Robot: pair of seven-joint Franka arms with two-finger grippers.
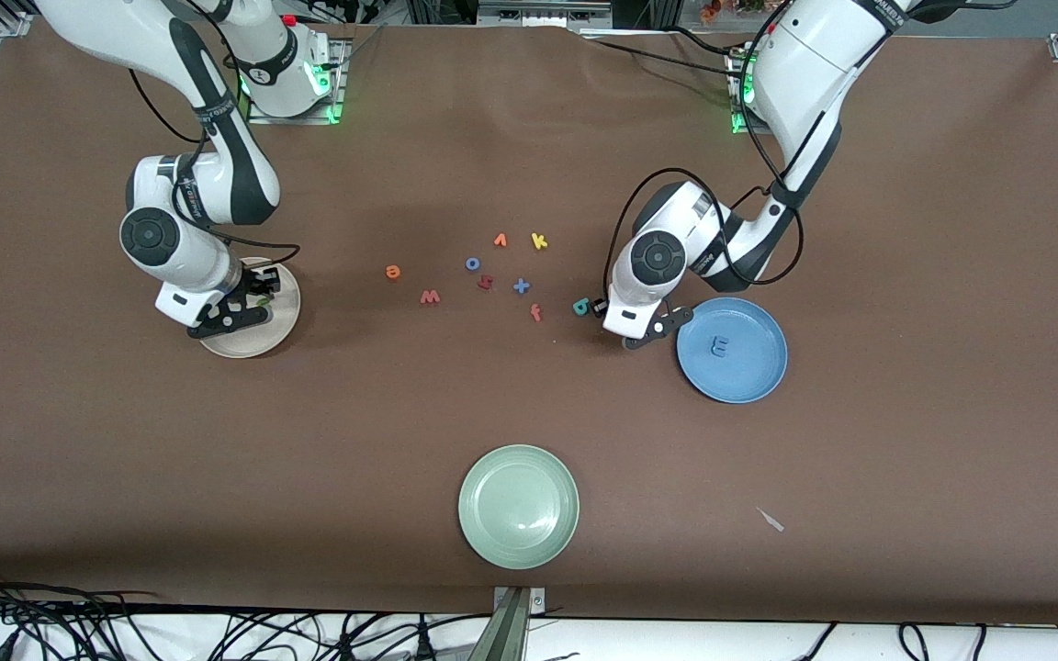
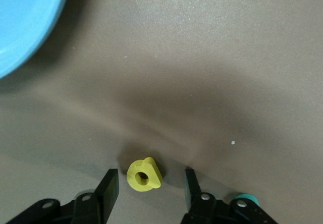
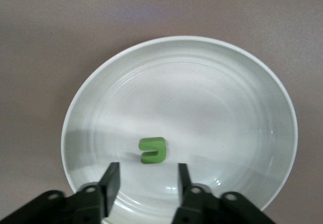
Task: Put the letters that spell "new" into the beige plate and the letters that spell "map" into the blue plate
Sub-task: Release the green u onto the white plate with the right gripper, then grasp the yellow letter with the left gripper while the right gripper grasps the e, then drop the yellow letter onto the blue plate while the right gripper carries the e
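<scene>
While the right gripper [image 3: 145,183] hangs over the beige plate [image 3: 242,82] with its fingers apart, the green "n" [image 3: 152,150] lies loose in the plate just under the gap. The left gripper [image 2: 149,191] sits low at the bench [image 2: 202,57] beside the blue plate [image 2: 20,22], fingers spread either side of the yellow "a" [image 2: 144,174] without touching it, with the teal "p" [image 1: 581,307] just next to it and the light blue "m" [image 1: 720,347] in the plate.

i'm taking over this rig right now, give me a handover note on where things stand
Left pincer: open, astride the yellow "a" on the table beside the blue plate.
Right pincer: open over the beige plate, empty.
Done: green "n" in the beige plate, light blue "m" in the blue plate.
Left: orange "e", pinkish-red "w", teal "p", the "a" and the other loose letters on the table.
</scene>
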